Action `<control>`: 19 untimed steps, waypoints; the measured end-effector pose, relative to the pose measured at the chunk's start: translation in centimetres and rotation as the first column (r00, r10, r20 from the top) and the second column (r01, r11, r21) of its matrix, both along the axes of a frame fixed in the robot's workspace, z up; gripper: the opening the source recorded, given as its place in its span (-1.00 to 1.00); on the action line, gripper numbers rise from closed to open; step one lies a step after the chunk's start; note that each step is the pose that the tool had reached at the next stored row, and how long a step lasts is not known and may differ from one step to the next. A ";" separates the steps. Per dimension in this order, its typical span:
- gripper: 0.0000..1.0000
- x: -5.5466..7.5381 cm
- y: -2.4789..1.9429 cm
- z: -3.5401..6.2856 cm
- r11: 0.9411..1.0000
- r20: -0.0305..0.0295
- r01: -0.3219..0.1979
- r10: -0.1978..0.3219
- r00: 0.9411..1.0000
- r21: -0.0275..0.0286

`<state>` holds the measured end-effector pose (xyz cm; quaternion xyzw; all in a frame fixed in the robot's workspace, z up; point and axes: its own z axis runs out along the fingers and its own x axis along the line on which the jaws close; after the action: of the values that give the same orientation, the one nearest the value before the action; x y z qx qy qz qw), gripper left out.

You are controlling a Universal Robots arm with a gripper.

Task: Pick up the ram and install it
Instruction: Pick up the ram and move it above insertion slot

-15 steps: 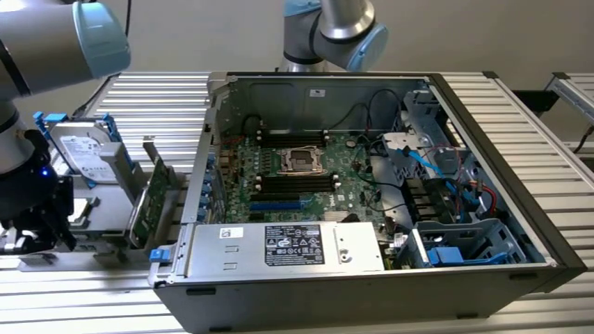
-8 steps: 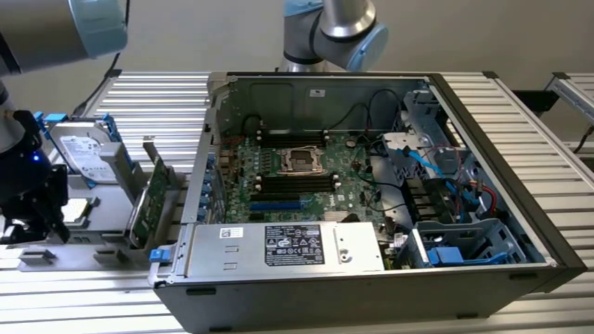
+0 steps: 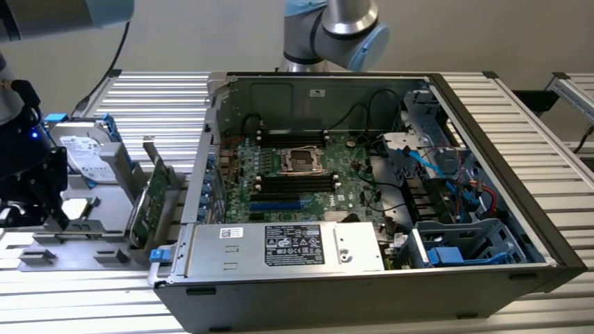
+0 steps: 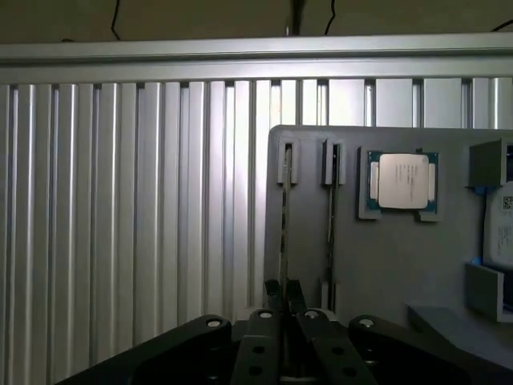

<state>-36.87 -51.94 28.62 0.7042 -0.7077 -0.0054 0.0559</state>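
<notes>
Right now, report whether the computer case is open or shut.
Open: the computer case lies on its side with the side panel off, leaving the motherboard exposed to the exterior view.

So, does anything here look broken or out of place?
Nothing stands out. The computer case lies open with its board in place. The processor sits square in the gray tray, and the fingers hold the ram on edge in its slot.

From my station I see a ribbed aluminium bench (image 3: 149,97) of long silver slats, evenly lit, with a plain pale wall (image 3: 204,35) behind.
</notes>
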 end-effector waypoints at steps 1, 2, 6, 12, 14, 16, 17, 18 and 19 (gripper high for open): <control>-0.73 0.3 0.01 0.31 1.000 -0.003 0.000 0.000 1.000 0.000; -0.73 0.6 0.01 0.63 1.000 -0.007 0.000 0.000 1.000 -0.001; -0.73 1.9 0.05 1.89 1.000 -0.019 0.000 0.000 1.000 -0.003; -0.73 3.7 0.16 3.95 1.000 -0.035 0.000 0.000 0.999 -0.005; -0.73 4.3 0.19 4.58 1.000 -0.041 0.000 0.000 0.999 -0.006; -0.73 4.9 0.23 5.22 1.000 -0.046 0.000 0.000 0.999 -0.007; -0.73 5.2 0.26 5.54 1.000 -0.049 0.000 0.000 0.999 -0.008; -0.73 5.4 0.28 5.87 1.000 -0.052 0.000 0.000 0.999 -0.008; -0.73 5.8 0.31 6.20 1.000 -0.054 0.000 0.000 0.999 -0.008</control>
<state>-31.11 -51.64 34.82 0.7036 -0.7059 -0.0216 0.0781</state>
